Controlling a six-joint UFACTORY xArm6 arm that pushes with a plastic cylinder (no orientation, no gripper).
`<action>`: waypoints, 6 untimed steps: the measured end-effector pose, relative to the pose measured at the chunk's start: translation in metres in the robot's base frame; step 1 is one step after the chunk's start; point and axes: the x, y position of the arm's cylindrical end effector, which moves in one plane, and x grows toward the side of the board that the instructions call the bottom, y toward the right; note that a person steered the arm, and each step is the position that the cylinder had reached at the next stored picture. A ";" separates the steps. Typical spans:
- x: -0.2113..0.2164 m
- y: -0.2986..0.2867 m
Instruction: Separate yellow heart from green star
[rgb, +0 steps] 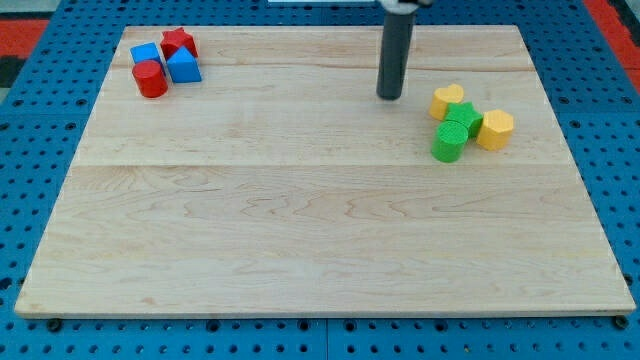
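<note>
Broadly, a pale wooden worktop (320, 230) fills most of the view, resting on a blue pegboard surface. A straight dark rod comes down from the view's top, and my tip (389, 97) sits on the wood right of centre. This tool has no jaws, so it cannot open, close or hold anything; it touches no block at this moment.

At the view's right lies a tight cluster of four blocks. The yellow heart (448, 101) is the upper-left piece, near my tip and slightly to the tip's right. Just below and right of it, touching or nearly touching, is the green star (463, 119). A green cylinder (449, 144) sits against the star's lower left, and a yellow hexagon (495, 130) against its right.

The main risk, as I judge it, comes from this crowding. My tip stands on the heart's left, so a push toward the right would drive the heart into the star and drag the whole cluster along without parting them. A push from the wrong angle could also spin the heart away. The worktop's right edge is near, so blocks might slide off.

Well apart, at the view's top left, a second cluster holds a red star (178, 42), a blue cube (146, 54), a blue triangular block (183, 66) and a red cylinder (151, 79). These do not stand in the way.
</note>
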 end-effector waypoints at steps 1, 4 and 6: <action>-0.054 0.044; 0.030 0.065; 0.068 0.036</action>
